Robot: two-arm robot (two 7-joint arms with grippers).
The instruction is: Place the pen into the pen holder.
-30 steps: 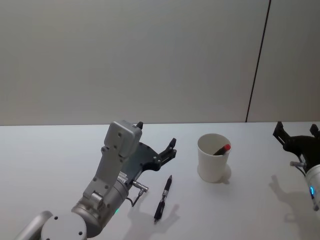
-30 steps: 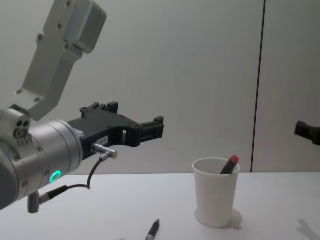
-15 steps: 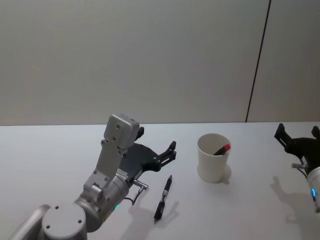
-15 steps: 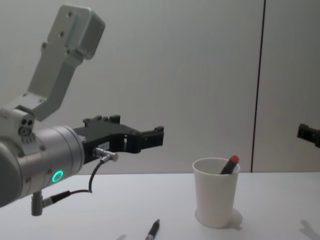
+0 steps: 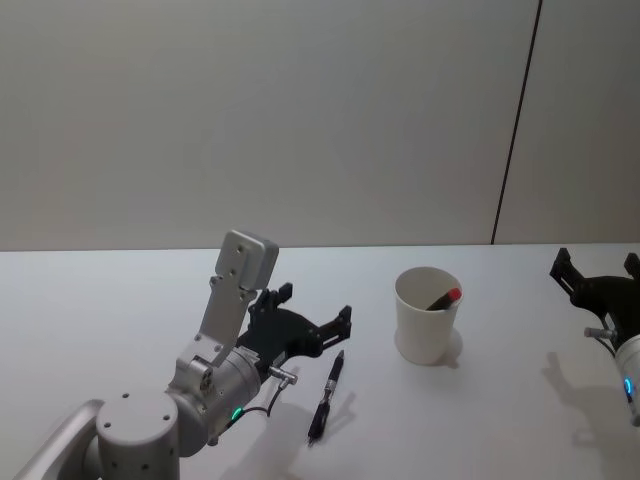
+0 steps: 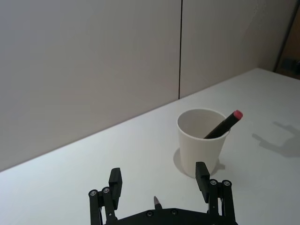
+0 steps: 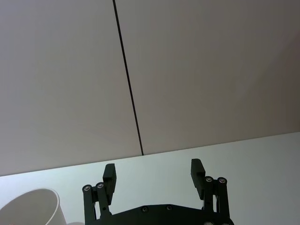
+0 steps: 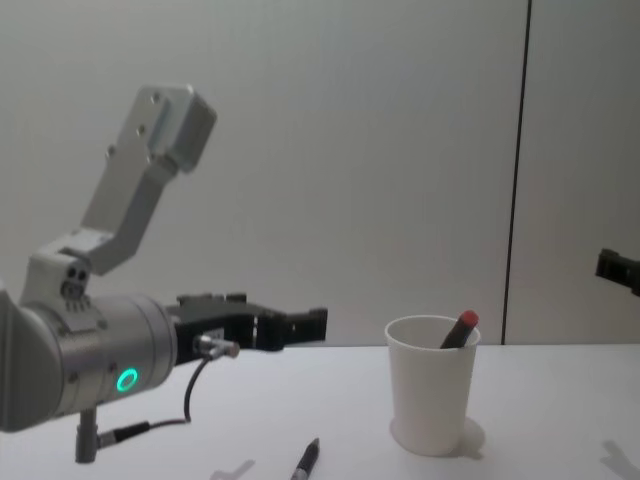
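A dark pen lies flat on the white table, left of the pen holder, a white paper cup. A second, red-capped pen leans inside the cup. My left gripper hovers low just above and behind the lying pen, open with nothing between its fingers. In the left wrist view the gripper faces the cup, and the pen's tip shows below its open jaws. My right gripper hangs open at the far right, apart from the cup.
The white table runs back to a plain grey wall with a dark vertical seam. In the chest view the left wrist's camera bracket rises high on the left, and the lying pen sits at the bottom edge.
My left gripper has sunk toward the table and drawn back a little over the lying pen, still open. The pen, the cup and the right arm have barely moved.
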